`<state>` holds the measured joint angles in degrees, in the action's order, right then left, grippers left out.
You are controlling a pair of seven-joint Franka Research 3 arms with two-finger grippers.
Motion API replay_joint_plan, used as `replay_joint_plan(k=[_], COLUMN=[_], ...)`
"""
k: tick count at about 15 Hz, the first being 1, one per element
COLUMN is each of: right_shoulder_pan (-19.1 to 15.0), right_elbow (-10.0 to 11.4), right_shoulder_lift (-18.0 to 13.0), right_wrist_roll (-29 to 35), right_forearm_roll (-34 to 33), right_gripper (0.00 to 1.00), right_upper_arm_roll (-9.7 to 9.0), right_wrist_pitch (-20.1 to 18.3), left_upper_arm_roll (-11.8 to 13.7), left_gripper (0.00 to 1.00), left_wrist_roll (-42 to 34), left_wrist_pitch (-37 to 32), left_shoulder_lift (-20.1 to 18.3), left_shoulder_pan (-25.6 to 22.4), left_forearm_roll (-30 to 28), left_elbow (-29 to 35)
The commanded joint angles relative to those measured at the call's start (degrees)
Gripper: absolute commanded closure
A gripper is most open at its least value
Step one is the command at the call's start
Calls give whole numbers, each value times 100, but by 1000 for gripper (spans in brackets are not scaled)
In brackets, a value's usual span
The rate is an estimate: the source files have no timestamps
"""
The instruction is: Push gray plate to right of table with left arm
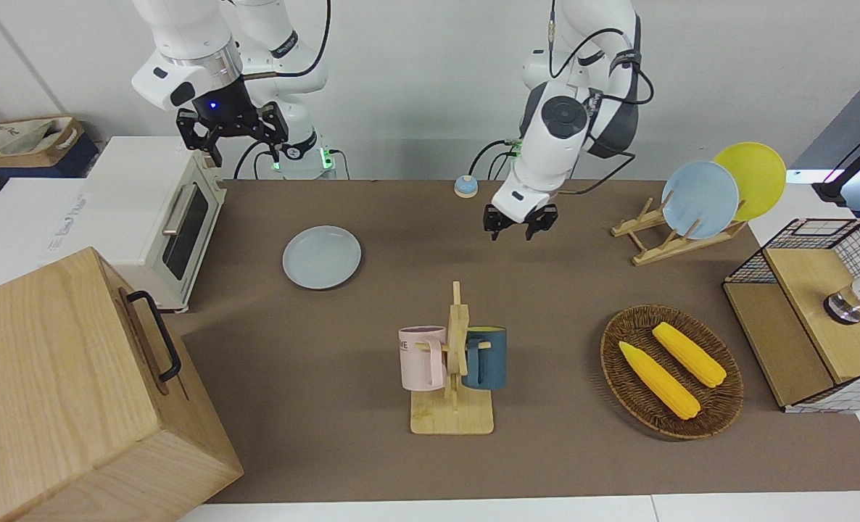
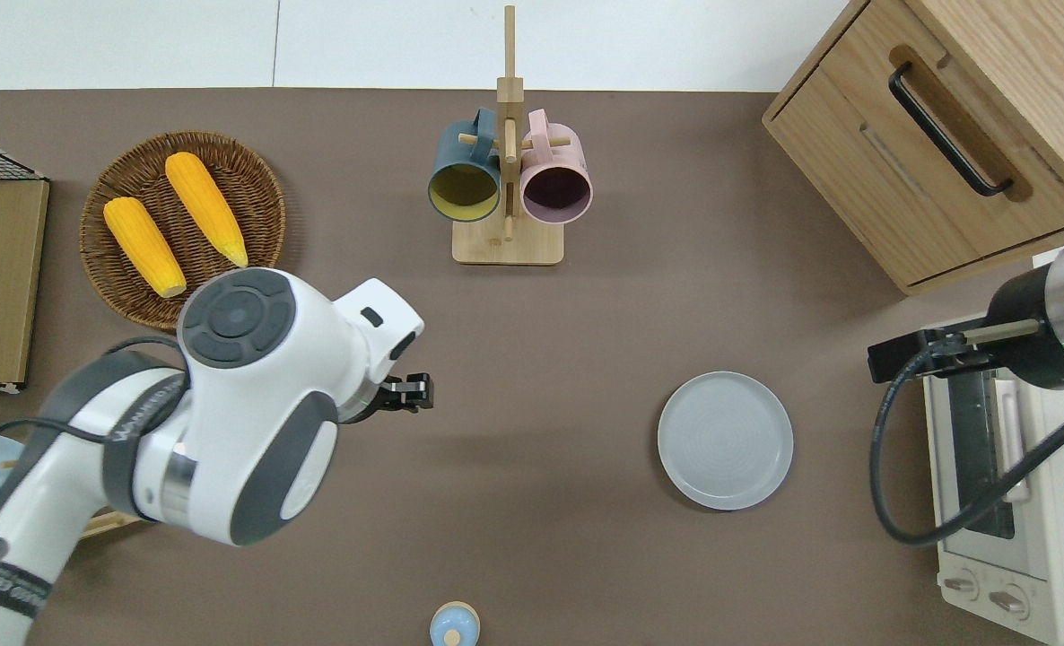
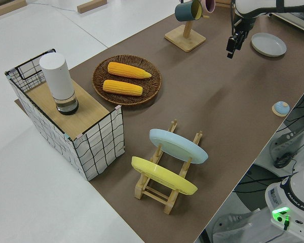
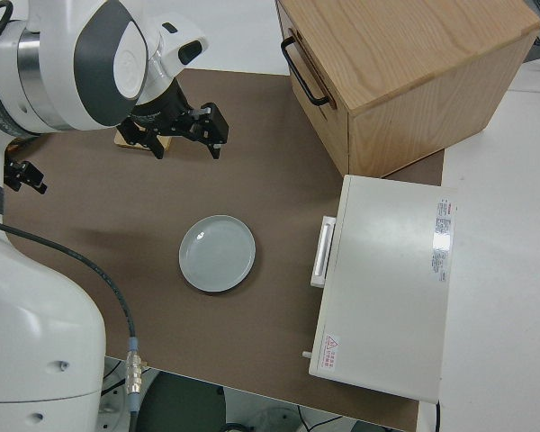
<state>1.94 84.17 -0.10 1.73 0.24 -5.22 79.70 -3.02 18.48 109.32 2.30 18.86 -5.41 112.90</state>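
The gray plate lies flat on the brown table toward the right arm's end, beside the toaster oven; it also shows in the overhead view and the right side view. My left gripper is open and empty, raised over bare table between the wicker basket and the plate, well apart from the plate; it also shows in the overhead view. My right arm is parked, its gripper open and empty.
A mug rack with two mugs stands mid-table. A wicker basket holds two corn cobs. A wooden rack holds a sky-blue and a yellow plate. A toaster oven, a wooden cabinet and a small blue knob are also here.
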Motion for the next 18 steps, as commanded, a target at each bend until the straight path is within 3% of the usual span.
replay_joint_plan(k=[1,2,6,9,12,16,18], right_shoulder_pan=[-62,-62,-62,-62,-62,-62,-62], right_elbow=[3,3,3,3,3,3,3], right_shoulder_lift=[-43,-43,-43,-43,-43,-43,-43], right_wrist_roll=[-15,-15,-15,-6,-6,-15,-15], right_forearm_roll=[46,46,46,46,46,46,46], right_gripper=[17,17,17,17,17,17,17], right_upper_arm_roll=[-23,-32,-32,-23,-32,-32,-32], right_wrist_pitch=[-69,-69,-69,-69,-69,-69,-69], left_upper_arm_roll=[-49,-49,12,126,144,267,294], left_gripper=[95,18,9,7,7,7,7], left_wrist_roll=[-897,-1056,-1707,-1725,-1873,-2585,-2596], left_wrist_pitch=[-647,-762,-1175,-1185,-1385,-1755,-1773], left_shoulder_lift=[-318,-310,-310,-248,-257,-257,-266], left_shoulder_pan=[-802,-996,-1604,-1613,-1569,-1604,-1613], left_forearm_roll=[-4,5,75,119,733,656,638], left_elbow=[-257,-399,-1057,-1471,-1630,-1841,-1876])
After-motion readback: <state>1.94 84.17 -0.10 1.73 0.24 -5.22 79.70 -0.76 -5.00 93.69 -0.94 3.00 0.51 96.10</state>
